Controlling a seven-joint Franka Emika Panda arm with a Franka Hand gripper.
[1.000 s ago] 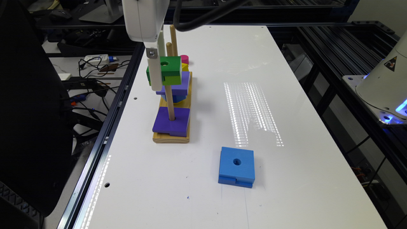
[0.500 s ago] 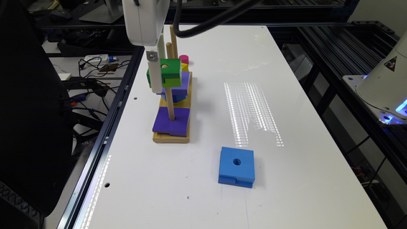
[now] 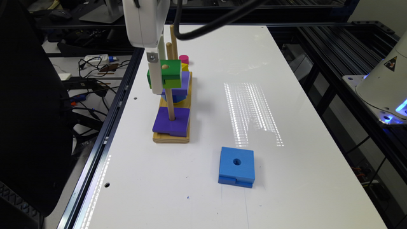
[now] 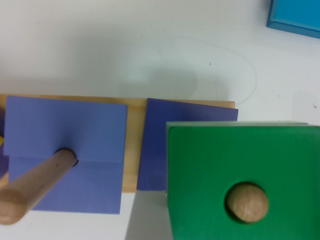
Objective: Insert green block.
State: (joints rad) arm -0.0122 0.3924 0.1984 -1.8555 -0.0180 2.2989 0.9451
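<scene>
Claw [image 3: 158,79] state unclear, fingers not seen; it is at green block [image 3: 168,74], whose hole sits over nearest peg [image 4: 246,201] tip. Blue block [image 3: 237,166] well apart on open bench [image 3: 286,190].

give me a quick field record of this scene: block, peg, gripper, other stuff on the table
green block: held high on the near peg, the peg tip showing in its centre hole
near peg: wooden, rises through a purple block on the wooden base
gripper: white, at the green block's side; open or shut cannot be told
blue block: lies flat and alone on the white table, hole up
insertion: started, block not yet lowered
</scene>
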